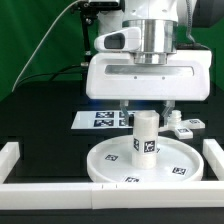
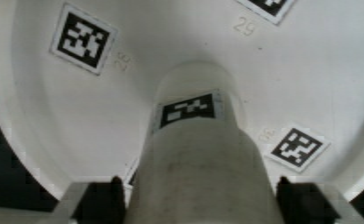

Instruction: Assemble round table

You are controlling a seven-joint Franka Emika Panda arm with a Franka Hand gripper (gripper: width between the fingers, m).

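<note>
The round table's white disc (image 1: 150, 160) lies on the table with square tags on its face. The short tagged leg (image 1: 146, 138) stands upright on the disc's centre. My gripper (image 1: 147, 113) hangs straight over the leg, one finger at each side of its top. In the wrist view the leg (image 2: 200, 150) runs up between my fingers (image 2: 101, 200), with a thin pale gap at each side. The gripper (image 2: 200, 205) looks slightly open around the leg. The disc (image 2: 161, 40) fills the background there. The hub under the leg is hidden.
The marker board (image 1: 100, 120) lies behind the disc at the exterior view's left. Small white parts (image 1: 183, 126) sit behind the disc at the right. White border rails (image 1: 20, 158) run along both sides and the front (image 1: 110, 194).
</note>
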